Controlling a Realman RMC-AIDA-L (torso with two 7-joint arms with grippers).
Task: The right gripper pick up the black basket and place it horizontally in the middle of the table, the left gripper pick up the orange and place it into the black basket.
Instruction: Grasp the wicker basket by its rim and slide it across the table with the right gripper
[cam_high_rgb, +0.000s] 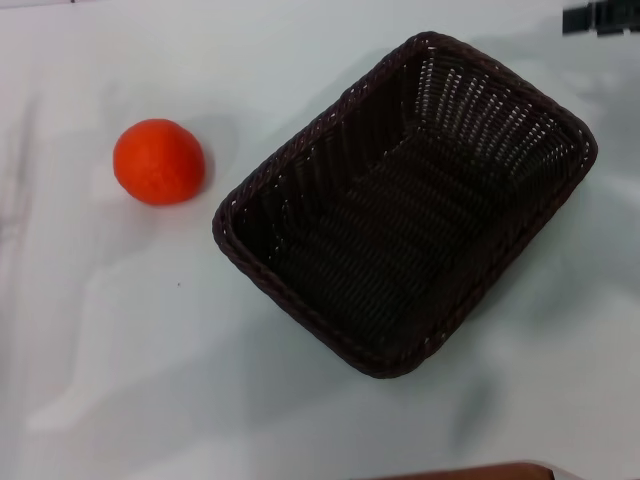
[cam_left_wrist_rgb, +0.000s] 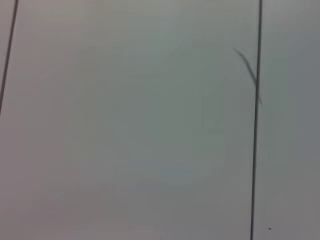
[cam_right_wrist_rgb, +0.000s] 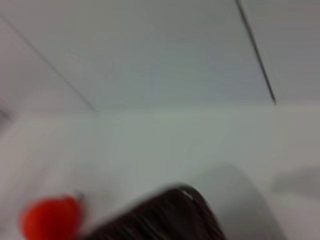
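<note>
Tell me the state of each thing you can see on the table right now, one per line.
black basket: upright on the table, set at a slant, empty, not held.
orange: resting on the table to the basket's left, apart from it, outside it, not held.
dark object at the far right edge: barely in view, cannot tell what it is.

Soft, even light is falling on the smooth pale bluish-white table (cam_high_rgb: 120, 380), leaving faint grey smudges of shadow beside the round orange-red fruit (cam_high_rgb: 159, 161) and around the dark woven wicker basket (cam_high_rgb: 404, 201) (no hard glare anywhere). The right wrist view is smearing heavily, blurring fruit (cam_right_wrist_rgb: 50, 218) and basket rim (cam_right_wrist_rgb: 165, 217). The left wrist view is showing dim, flat grey.
</note>
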